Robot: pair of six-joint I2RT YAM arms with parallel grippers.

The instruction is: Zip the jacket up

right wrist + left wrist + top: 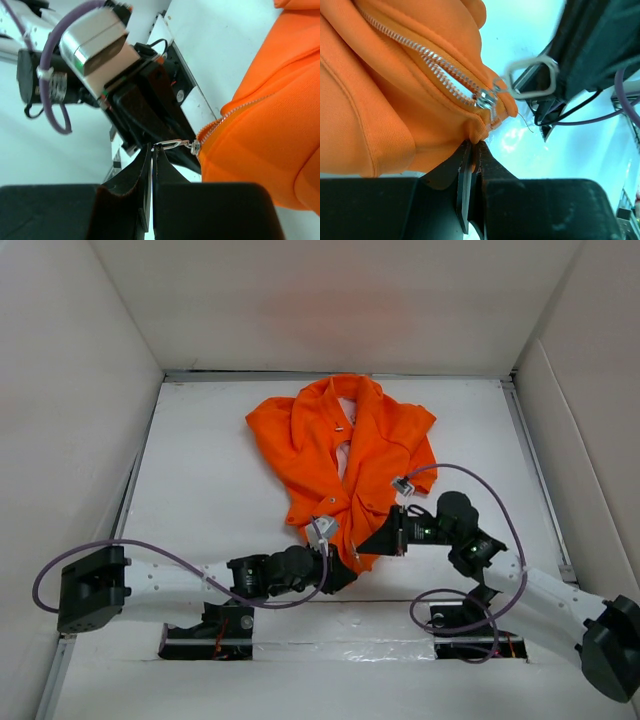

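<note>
Right now your left claw [472, 150] is pinched closed on the bottom hem [479, 131] of the jacket [390, 440], just below the zipper slider [486, 98]. Your right claw [151, 152] is closed too, gripping the metal zipper pull [170, 144] at that same near edge. Both claws sit close together there. Farther out, the jacket lies crumpled on the white worktop [210, 490], front open, pale lining [343, 455] showing, collar at the far end.
</note>
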